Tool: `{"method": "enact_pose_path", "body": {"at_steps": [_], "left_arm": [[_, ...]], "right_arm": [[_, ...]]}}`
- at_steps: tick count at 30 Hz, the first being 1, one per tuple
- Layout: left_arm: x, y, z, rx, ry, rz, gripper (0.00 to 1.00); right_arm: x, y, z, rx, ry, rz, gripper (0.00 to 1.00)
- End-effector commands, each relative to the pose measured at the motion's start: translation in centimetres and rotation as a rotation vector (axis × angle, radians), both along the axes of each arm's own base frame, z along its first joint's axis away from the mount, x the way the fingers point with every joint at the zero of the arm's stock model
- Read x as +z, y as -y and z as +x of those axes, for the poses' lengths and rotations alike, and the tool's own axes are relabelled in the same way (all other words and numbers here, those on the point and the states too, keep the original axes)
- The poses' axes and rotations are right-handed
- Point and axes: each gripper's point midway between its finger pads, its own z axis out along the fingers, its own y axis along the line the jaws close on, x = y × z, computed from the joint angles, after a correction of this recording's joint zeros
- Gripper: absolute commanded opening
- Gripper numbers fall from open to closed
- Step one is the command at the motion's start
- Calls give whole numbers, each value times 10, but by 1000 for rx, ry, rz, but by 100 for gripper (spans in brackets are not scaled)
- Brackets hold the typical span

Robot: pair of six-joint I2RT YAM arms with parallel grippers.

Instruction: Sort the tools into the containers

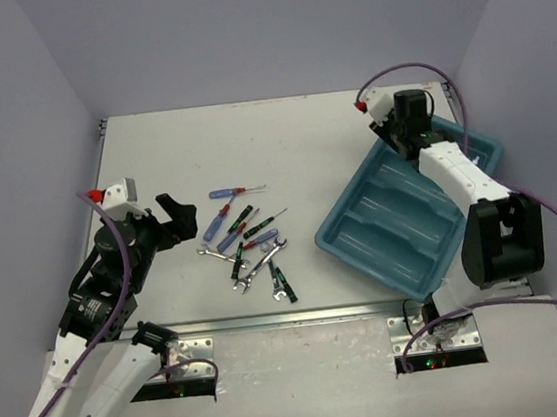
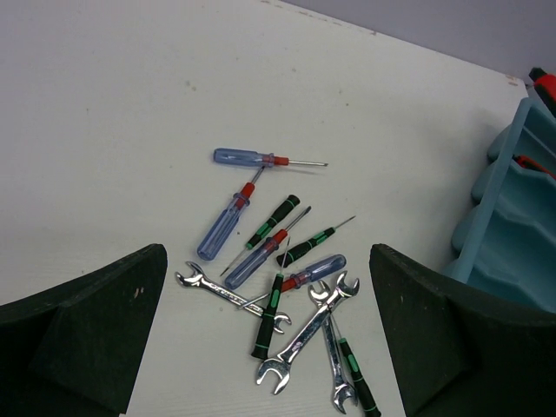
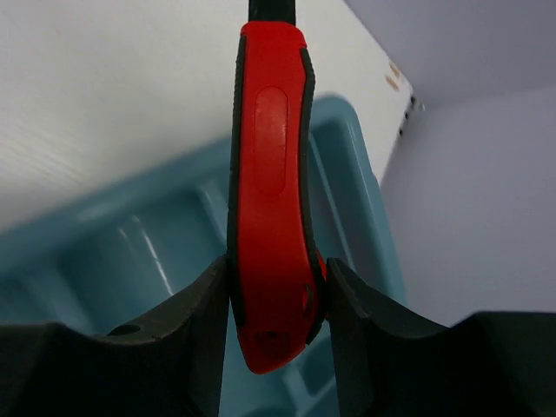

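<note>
A pile of tools (image 1: 247, 240) lies on the table: blue-handled screwdrivers (image 2: 248, 157), thin black-and-green screwdrivers (image 2: 271, 221) and silver wrenches (image 2: 304, 334). My left gripper (image 1: 180, 212) is open and empty, just left of the pile. In the left wrist view (image 2: 269, 347) its fingers frame the wrenches from above. My right gripper (image 3: 274, 295) is shut on a chunky red-handled tool (image 3: 269, 174), held over the teal tray (image 3: 130, 252). In the top view the right gripper (image 1: 398, 136) is at the tray's (image 1: 335, 245) far corner.
The tray's edge shows at the right of the left wrist view (image 2: 512, 234), with a bit of red (image 2: 532, 162) in one compartment. Grey walls close in the table on three sides. The right arm (image 1: 462, 183) lies across the tray.
</note>
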Motion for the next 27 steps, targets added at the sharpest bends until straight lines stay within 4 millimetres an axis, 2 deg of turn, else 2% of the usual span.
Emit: {"method": "enact_pose_path", "body": {"at_steps": [1,3,5,13,18,24,25,27], "left_arm": [[15,6,0,-38,61,-28,100],[18,7,-2,-49,72,-34,100],[18,8,-2,-54,71,-34,100],[23,6,-6,-49,95,-42,100],[23,7,-6,-53,96,-44,100],[23,7,-6,-54,94,-43,100],[23,7,-6,-54,94,-43,100],[23,7,-6,-54,96,-44,100]], "right_arm": [[43,54,-3,2,175,-165,0],[44,85,-14,-49,202,-227,0],[39,98,-19,-41,202,-249,0],[-6,124,-13,-50,110,-269,0],[-24,134,-15,-70,77,-276,1],[-36,142,-15,-106,43,-260,18],[-39,143,-15,-116,34,-252,25],[-44,144,-15,-137,23,-239,48]]}}
